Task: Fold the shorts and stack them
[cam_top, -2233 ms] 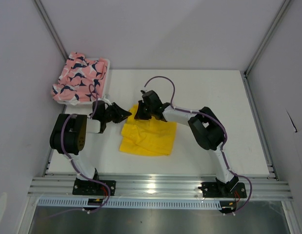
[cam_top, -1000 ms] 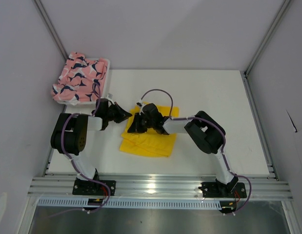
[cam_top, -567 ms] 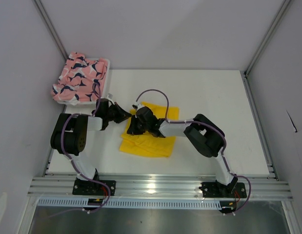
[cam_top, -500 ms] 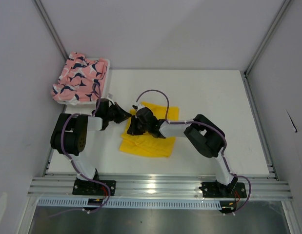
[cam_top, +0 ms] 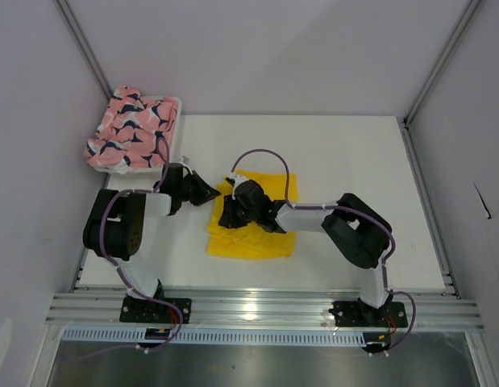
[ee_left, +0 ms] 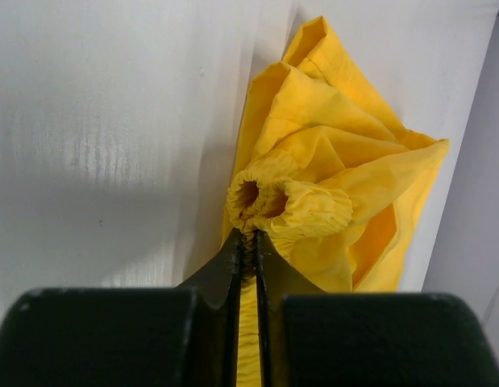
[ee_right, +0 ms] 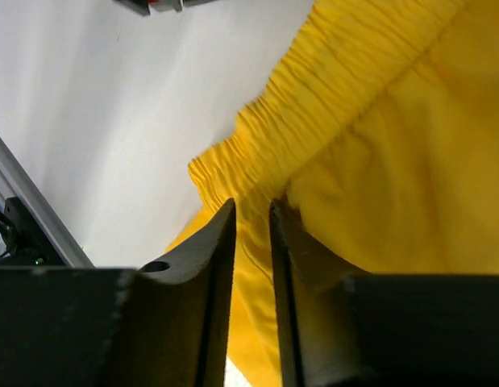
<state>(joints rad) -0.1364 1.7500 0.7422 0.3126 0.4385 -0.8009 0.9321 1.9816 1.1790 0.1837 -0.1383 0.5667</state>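
The yellow shorts (cam_top: pixel 253 242) lie as a rough rectangle on the white table (cam_top: pixel 354 161), in front of both arms. My left gripper (cam_top: pixel 210 194) is at their far left corner, and in the left wrist view it (ee_left: pixel 251 239) is shut on the bunched elastic waistband of the yellow shorts (ee_left: pixel 330 161). My right gripper (cam_top: pixel 227 218) rests on the cloth's left part. In the right wrist view its jaws (ee_right: pixel 251 208) stand narrowly open, with yellow shorts (ee_right: pixel 394 145) cloth showing through the gap. The pink printed shorts (cam_top: pixel 132 129) lie heaped at the back left.
A white basket (cam_top: pixel 177 113) under the pink shorts sits at the table's back left corner. Grey walls close in on the left, back and right. A metal rail (cam_top: pixel 265 308) carries both arm bases along the near edge.
The right gripper moved a little nearer over the yellow shorts, which now lie flatter and squarer. Its jaws have parted. The left gripper stays at the waistband.
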